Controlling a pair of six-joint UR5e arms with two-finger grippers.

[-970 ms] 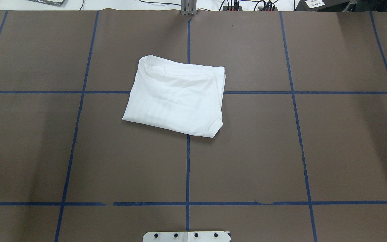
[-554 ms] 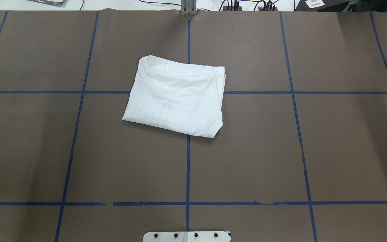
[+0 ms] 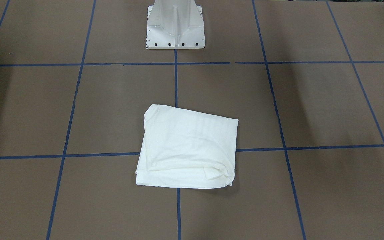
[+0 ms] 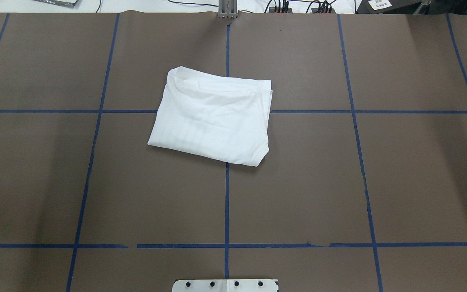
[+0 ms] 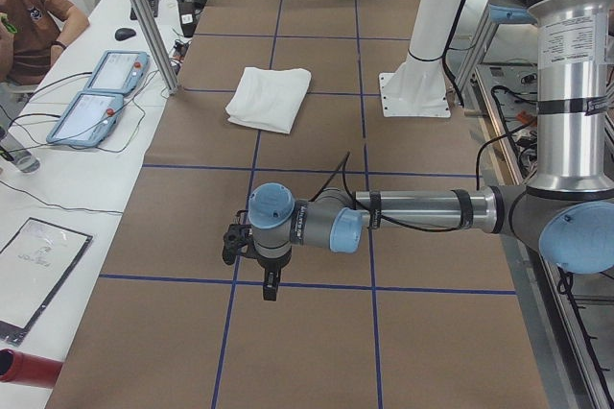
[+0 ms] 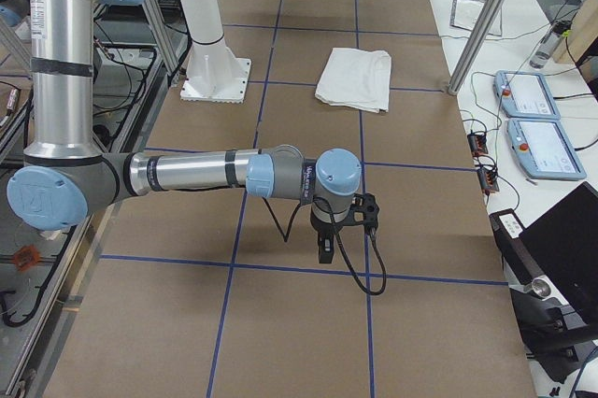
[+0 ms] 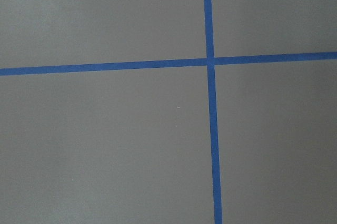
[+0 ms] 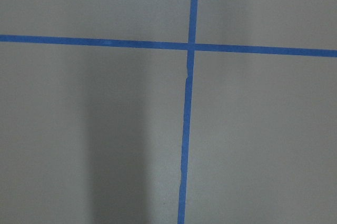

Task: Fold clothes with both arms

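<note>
The clothes are one white shirt [image 4: 213, 117], folded into a compact rectangle near the middle of the brown table; it also shows in the front view [image 3: 187, 148] and both side views [image 5: 269, 97] [image 6: 353, 78]. Both arms are stretched low over the table ends, far from the shirt. The left gripper [image 5: 271, 286] appears only in the exterior left view and the right gripper [image 6: 324, 250] only in the exterior right view, so I cannot tell whether either is open or shut. Both wrist views hold only bare table with blue tape lines.
The white pedestal base [image 3: 175, 26] stands at the robot's edge of the table. A side bench carries teach pendants [image 5: 96, 97] and cables, with a seated person [image 5: 34, 15] behind it. A laptop [image 6: 561, 248] sits past the right end.
</note>
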